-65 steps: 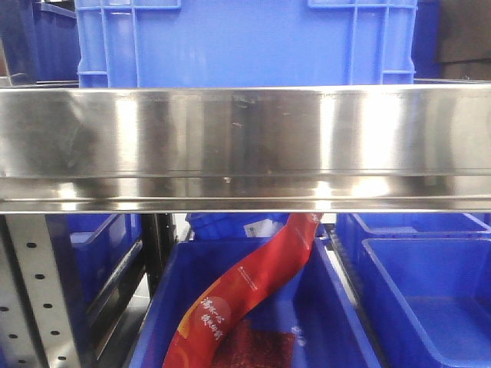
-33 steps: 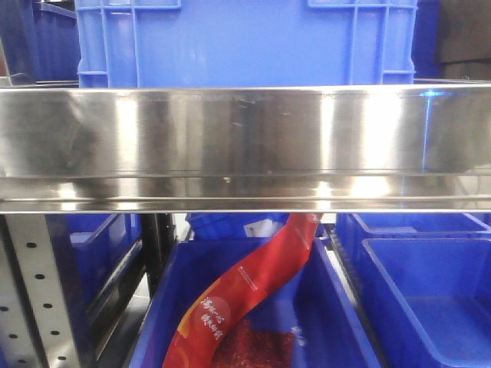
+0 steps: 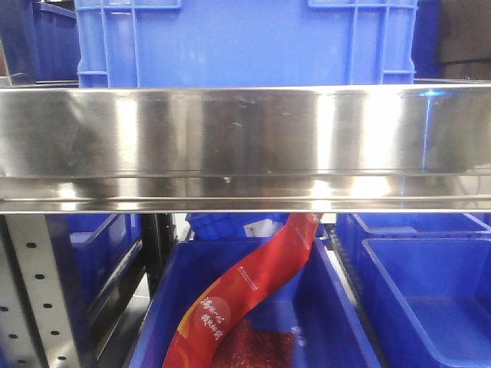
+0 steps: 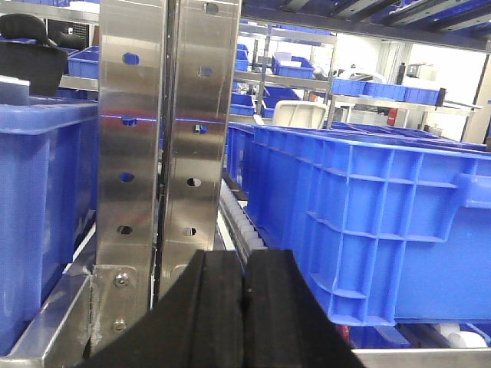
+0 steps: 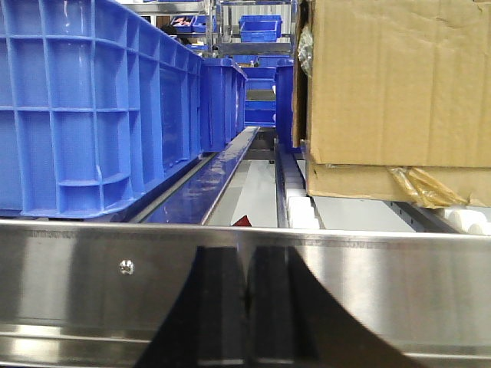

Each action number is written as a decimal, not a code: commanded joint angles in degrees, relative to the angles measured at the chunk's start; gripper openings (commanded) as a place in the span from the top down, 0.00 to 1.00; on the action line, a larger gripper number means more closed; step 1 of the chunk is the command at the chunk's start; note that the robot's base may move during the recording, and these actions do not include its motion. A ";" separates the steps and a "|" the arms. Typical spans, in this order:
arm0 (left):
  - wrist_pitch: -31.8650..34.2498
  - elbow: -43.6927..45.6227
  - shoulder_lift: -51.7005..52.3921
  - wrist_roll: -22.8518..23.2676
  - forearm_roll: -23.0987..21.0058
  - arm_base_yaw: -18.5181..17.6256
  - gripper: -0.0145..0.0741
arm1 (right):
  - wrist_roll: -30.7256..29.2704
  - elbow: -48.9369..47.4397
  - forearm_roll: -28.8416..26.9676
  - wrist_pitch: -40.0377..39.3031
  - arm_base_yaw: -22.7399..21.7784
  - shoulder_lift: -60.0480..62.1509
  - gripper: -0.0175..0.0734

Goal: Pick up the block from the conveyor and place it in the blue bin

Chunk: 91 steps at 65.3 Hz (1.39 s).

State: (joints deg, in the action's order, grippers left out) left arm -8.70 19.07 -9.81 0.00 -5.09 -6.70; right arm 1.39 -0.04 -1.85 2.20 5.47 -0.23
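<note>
The conveyor and the block are out of view. Several blue bins show, and I cannot tell which is the task's bin. In the front view a big blue crate (image 3: 245,38) stands on a steel shelf rail (image 3: 245,146), and a lower blue bin (image 3: 337,307) holds a red packet (image 3: 245,295). My left gripper (image 4: 244,257) is shut and empty, facing a steel upright (image 4: 165,138) beside a blue crate (image 4: 368,222). My right gripper (image 5: 247,253) is shut and empty, close in front of a steel rail (image 5: 77,276).
Another blue bin (image 3: 430,299) sits at the lower right of the front view. A perforated steel post (image 3: 31,291) stands at the lower left. In the right wrist view a blue crate (image 5: 100,107) is on the left and a cardboard box (image 5: 391,84) rests on rollers on the right.
</note>
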 commanded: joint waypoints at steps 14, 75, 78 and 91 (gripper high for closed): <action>1.12 -0.15 0.29 0.41 -0.36 0.07 0.96 | 0.19 0.04 0.40 -0.95 -0.34 0.23 0.99; 9.72 -19.07 9.81 3.66 3.84 3.73 0.96 | 0.19 0.04 0.40 -0.95 -0.34 0.23 0.99; 9.72 -19.07 9.81 3.66 3.84 3.73 0.96 | 0.19 0.04 0.40 -0.95 -0.34 0.23 0.99; 9.72 -19.07 9.81 3.66 3.84 3.73 0.96 | 0.19 0.04 0.40 -0.95 -0.34 0.23 0.99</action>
State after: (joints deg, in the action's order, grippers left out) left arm 0.00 -0.06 -0.33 3.29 -0.81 -3.30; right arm 1.39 0.00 -1.85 2.20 5.47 -0.23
